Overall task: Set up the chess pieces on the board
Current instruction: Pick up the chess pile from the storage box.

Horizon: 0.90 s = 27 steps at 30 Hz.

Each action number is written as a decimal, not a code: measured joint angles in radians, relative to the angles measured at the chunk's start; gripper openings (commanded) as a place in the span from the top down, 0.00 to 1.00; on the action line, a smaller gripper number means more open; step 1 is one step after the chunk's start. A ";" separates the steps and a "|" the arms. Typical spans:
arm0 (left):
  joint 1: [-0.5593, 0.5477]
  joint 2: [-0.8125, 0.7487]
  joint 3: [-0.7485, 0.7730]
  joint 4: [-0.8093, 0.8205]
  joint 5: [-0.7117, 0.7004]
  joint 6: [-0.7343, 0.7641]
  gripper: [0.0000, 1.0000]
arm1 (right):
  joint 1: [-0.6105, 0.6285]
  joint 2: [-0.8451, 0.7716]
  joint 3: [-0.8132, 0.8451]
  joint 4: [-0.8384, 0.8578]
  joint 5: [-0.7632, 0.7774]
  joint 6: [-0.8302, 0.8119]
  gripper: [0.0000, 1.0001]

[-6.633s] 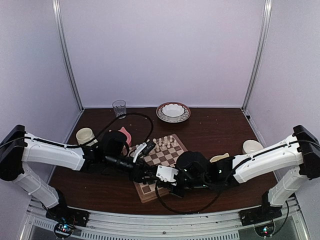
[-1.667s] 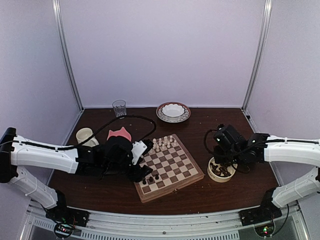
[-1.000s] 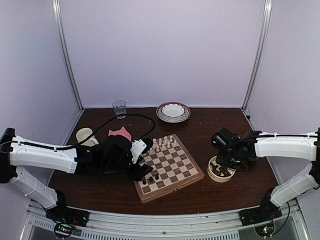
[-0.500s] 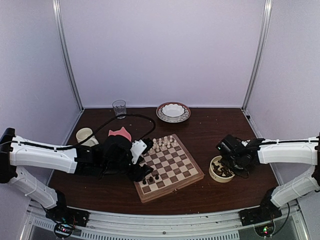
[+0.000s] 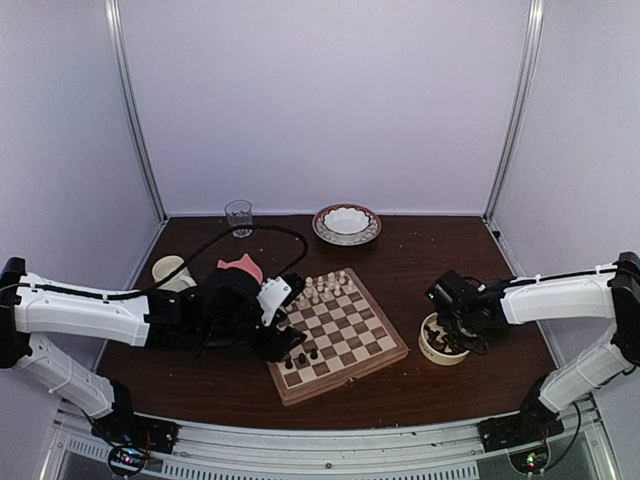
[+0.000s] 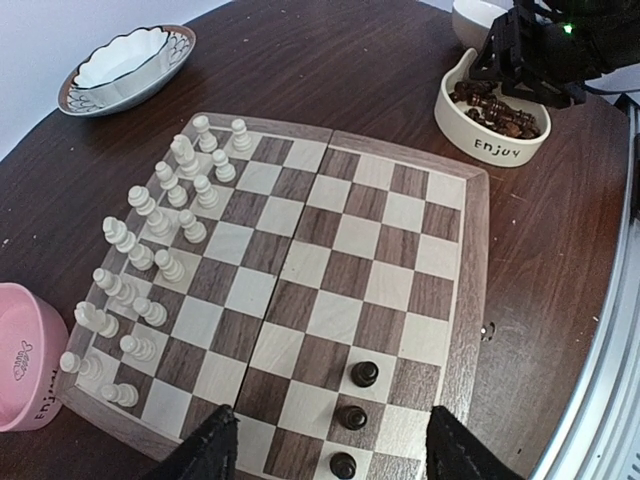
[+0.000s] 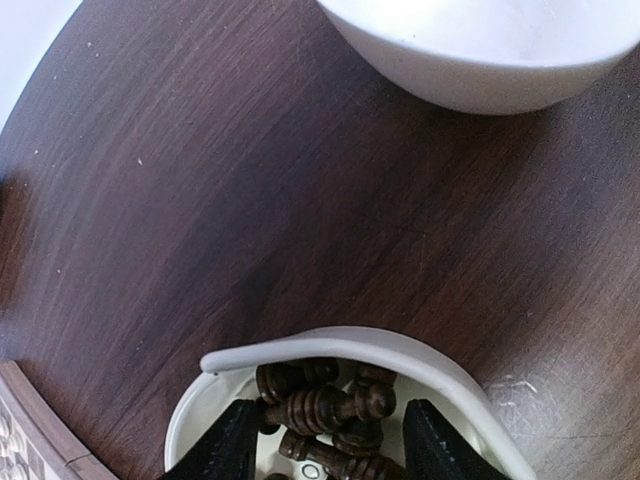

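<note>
Table (image 5: 400,262) of dark brown wood carries the board (image 5: 345,325), set at a slight slant between the arms, with pale pieces (image 6: 160,240) crowding its far edge and three dark chess pieces (image 6: 354,417) in a row near its near-left corner. Over that corner we see the left gripper (image 6: 332,435), fingers spread wide and empty. The right gripper (image 7: 325,440) reaches into the cream dish (image 7: 300,348) beside the board, fingers parted around more dark chessmen, though we cannot tell whether it pinches one.
</note>
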 measured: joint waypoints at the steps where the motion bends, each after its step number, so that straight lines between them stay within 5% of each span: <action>1: 0.000 -0.001 0.000 0.000 0.000 0.000 0.35 | -0.004 0.013 0.002 0.007 0.000 0.000 0.48; 6: 0.000 -0.002 0.000 0.000 -0.002 0.000 0.35 | -0.029 0.074 0.021 0.026 0.000 -0.006 0.51; 18: 0.000 -0.009 0.000 -0.010 -0.006 0.000 0.35 | -0.053 0.078 0.024 0.068 0.008 -0.104 0.83; 27: 0.000 -0.009 0.000 -0.023 -0.008 0.000 0.35 | -0.057 -0.045 0.025 0.071 0.028 -0.230 0.93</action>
